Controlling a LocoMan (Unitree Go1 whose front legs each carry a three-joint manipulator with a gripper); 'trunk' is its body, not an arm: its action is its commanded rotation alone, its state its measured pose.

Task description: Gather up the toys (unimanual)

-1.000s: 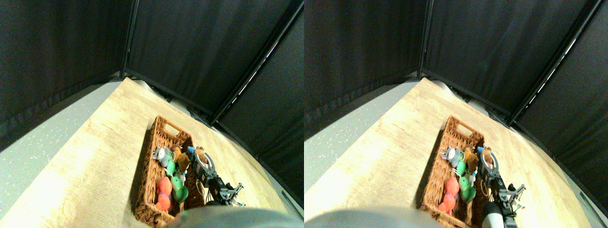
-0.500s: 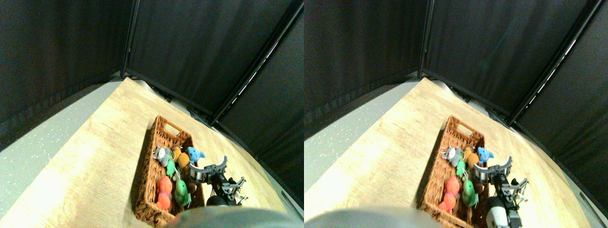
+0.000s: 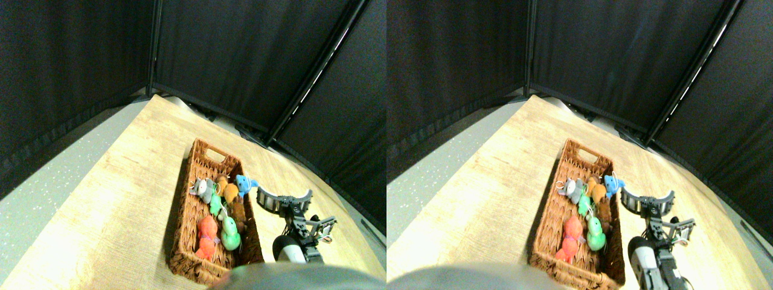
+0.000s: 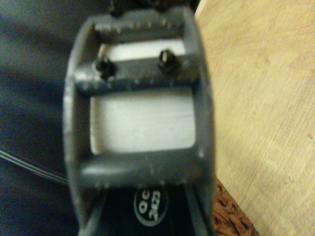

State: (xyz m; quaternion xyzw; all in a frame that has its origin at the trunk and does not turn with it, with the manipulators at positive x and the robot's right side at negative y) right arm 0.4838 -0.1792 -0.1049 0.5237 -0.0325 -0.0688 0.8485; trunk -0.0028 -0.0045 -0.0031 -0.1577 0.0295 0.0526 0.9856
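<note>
Several toys lie in the woven basket (image 3: 186,199) in the stereo pair view: a grey one (image 3: 202,190), an orange-brown one (image 3: 229,192), a mint green one (image 3: 215,205), a green one (image 3: 230,237) and an orange-red one (image 3: 207,235). A bright blue toy (image 3: 244,184) rests at the basket's right rim. My right gripper (image 3: 284,196) hovers over the table just right of the basket, open, with nothing between its fingers. In the wrist view the dark jaw frame (image 4: 140,123) fills the middle, and a corner of the basket (image 4: 231,219) shows beside it.
The basket stands on a light wooden table (image 3: 121,181) whose far edge meets black curtains (image 3: 241,54). A grey speckled floor (image 3: 36,187) runs along the table's left side.
The gripper opened over the basket, left the bright blue toy at its right rim, and drew away to the right. The whole picture has also shifted slightly.
</note>
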